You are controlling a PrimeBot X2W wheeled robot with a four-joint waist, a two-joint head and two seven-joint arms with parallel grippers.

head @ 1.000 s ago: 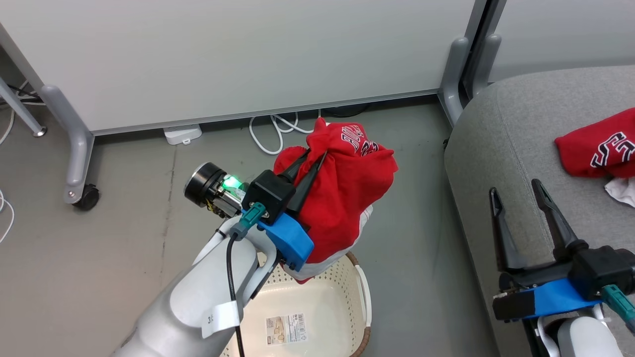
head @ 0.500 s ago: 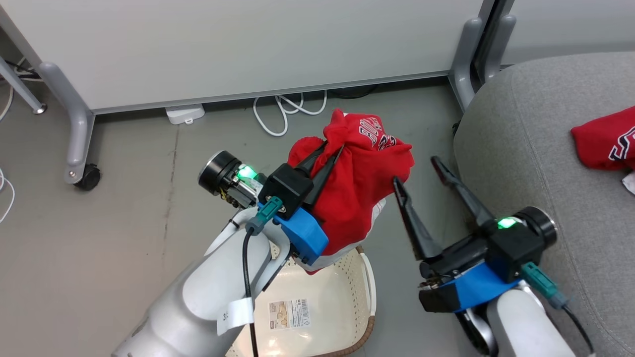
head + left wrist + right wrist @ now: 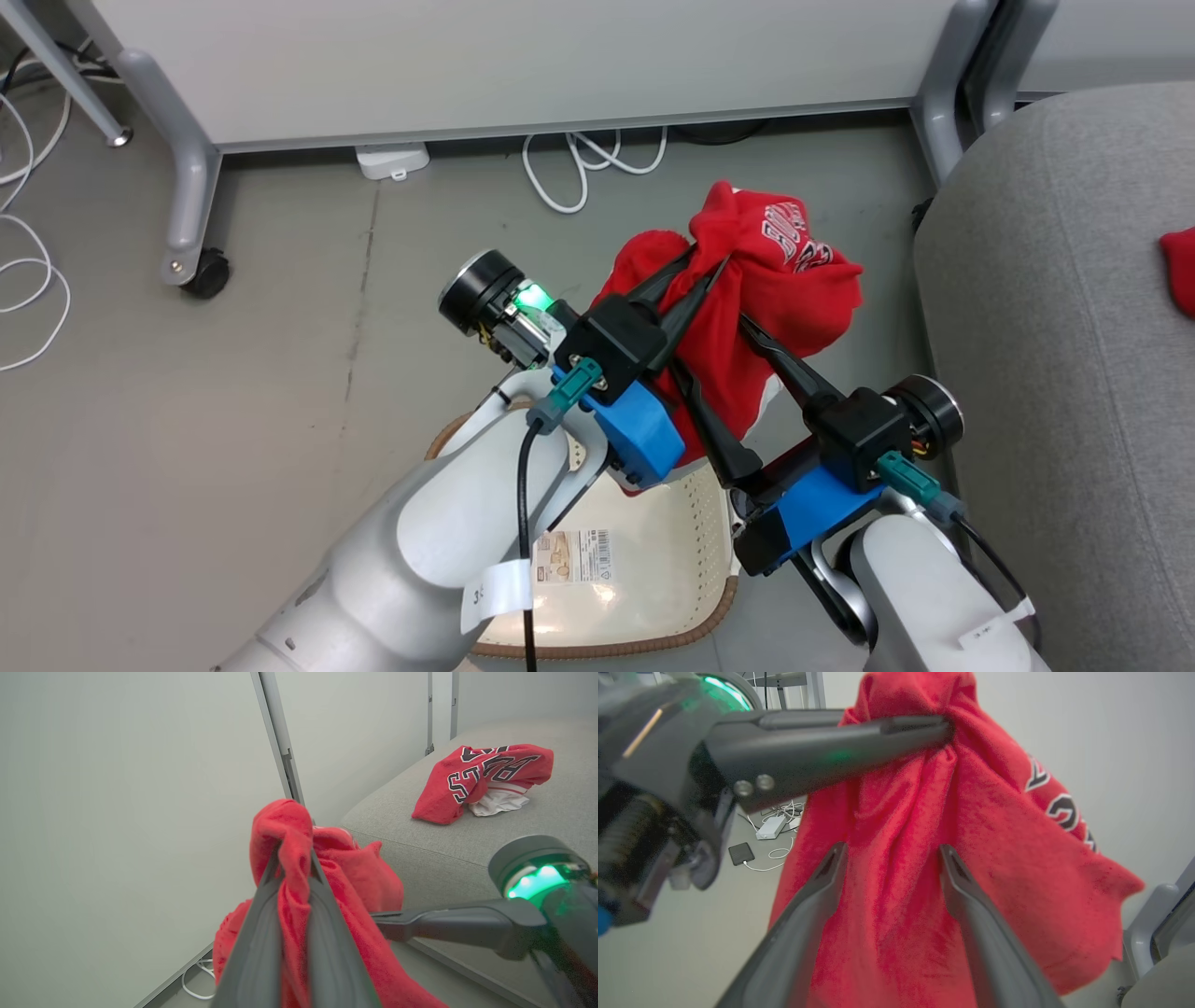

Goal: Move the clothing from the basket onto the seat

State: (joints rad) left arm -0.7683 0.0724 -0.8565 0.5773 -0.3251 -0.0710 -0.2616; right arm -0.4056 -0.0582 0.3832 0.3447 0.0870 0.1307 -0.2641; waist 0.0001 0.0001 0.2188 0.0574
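Left gripper [image 3: 708,261] is clamped on a bunched fold of one red garment [image 3: 789,275], hung clear above the basket [image 3: 597,646]. Right gripper [image 3: 709,345] is spread wide against the cloth, not gripping, prob. about to close on it and take it over from the left. 2nd garment [image 3: 481,779] is laid on the seat [image 3: 1055,327], well in from its corner.

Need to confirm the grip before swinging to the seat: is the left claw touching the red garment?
Touching. The left wrist view shows the left claw shut, with a fold of the red garment pinched between its two fingers.
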